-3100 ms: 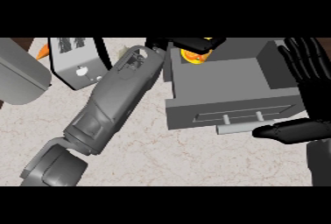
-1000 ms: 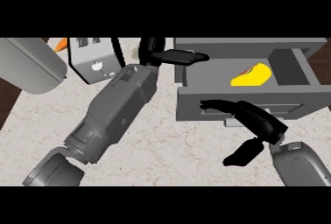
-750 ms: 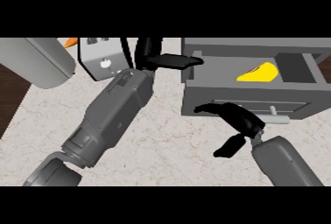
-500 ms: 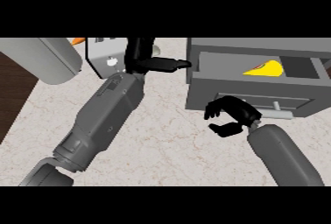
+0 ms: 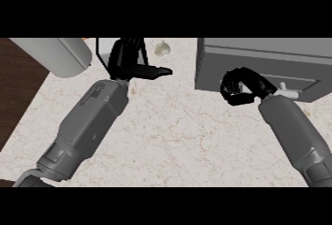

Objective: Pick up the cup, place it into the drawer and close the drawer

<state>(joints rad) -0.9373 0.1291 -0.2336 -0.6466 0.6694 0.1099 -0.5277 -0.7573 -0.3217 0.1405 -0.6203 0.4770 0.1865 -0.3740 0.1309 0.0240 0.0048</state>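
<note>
Cup: not visible in the head view; its place cannot be told.

Drawer [image 5: 272, 66]: grey box at the upper right of the desk [image 5: 182, 132], front face flush, no interior showing. A pale handle [image 5: 288, 93] juts from the front near its lower right. Half a second ago the drawer stood open with a yellow item inside; that opening no longer shows.

Right hand [image 5: 241, 88]: set against the drawer front just left of the handle, fingers curled inward, nothing seen within them. Its forearm runs down to the lower right edge. It sits higher and closer to the drawer front than before.

Left hand [image 5: 133, 66]: near the top edge left of centre, fingers bunched with the thumb pointing right toward the drawer; what it holds, if anything, cannot be told. Its forearm slants to the lower left corner.

Open room: a broad bare stretch of marbled desk lies between the two forearms, down to the lower edge.

Surroundings: a light grey cylinder [image 5: 55, 55] at the upper left; dark floor [image 5: 16, 96] beyond the desk's left edge; a small pale object [image 5: 162, 47] at the top edge.
</note>
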